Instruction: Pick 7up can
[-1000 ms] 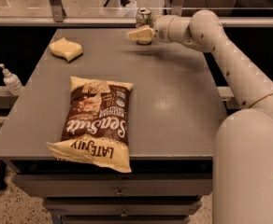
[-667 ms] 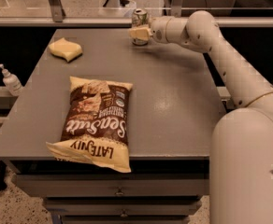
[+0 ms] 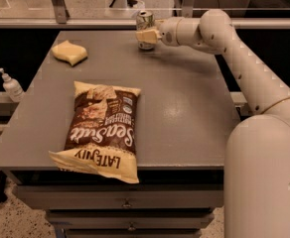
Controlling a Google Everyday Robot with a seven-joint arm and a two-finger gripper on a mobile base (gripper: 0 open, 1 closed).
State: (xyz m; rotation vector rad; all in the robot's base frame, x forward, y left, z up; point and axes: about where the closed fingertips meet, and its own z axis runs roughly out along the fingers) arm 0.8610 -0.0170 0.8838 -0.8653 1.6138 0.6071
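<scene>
Far on the table (image 3: 184, 108), the claw (image 3: 145, 35) partly masks the 7up can (image 3: 145, 20); grip impossible to tell.

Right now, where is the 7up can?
In the camera view the 7up can stands upright near the far edge of the table, beyond the chip bag and right of the yellow sponge, with the gripper at its side.

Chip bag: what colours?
The chip bag is dark brown with cream-yellow ends, camera view. The tool is at the 7up can.
</scene>
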